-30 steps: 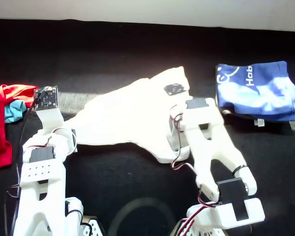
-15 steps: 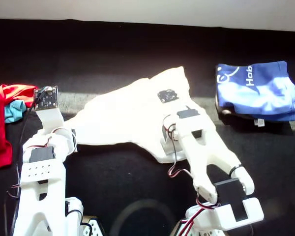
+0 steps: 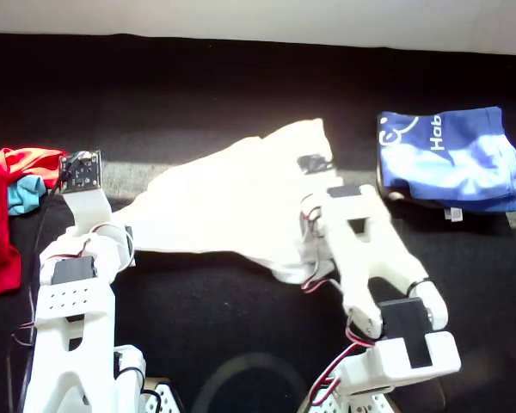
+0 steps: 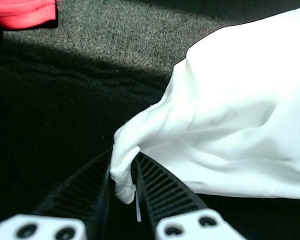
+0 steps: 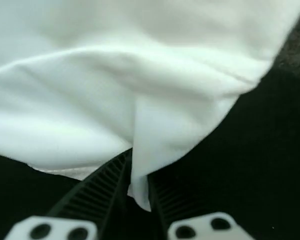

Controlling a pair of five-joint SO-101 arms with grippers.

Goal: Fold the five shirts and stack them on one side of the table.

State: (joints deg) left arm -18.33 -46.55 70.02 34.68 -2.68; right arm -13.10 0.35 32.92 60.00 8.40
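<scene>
A white shirt [image 3: 232, 202] lies stretched across the middle of the black table. My left gripper [image 4: 124, 175] is shut on a pinched corner of the white shirt [image 4: 230, 125] at its left end. At the shirt's right part my right gripper [image 5: 139, 182] is shut on a fold of the white cloth [image 5: 115, 90]. In the high view the right arm [image 3: 361, 249] lies over the shirt's right edge. A folded blue shirt [image 3: 449, 159] rests at the right, on top of a dark one. A red shirt [image 3: 4, 215] and a teal shirt [image 3: 24, 194] lie bunched at the left edge.
The table is covered with a black cloth [image 3: 198, 86]. A sunlit strip crosses it behind the white shirt. The left arm's base [image 3: 69, 327] stands at the front left, the right arm's base [image 3: 396, 361] at the front right.
The right arm came down a little and shut its gripper on the white cloth. The left arm has stayed still.
</scene>
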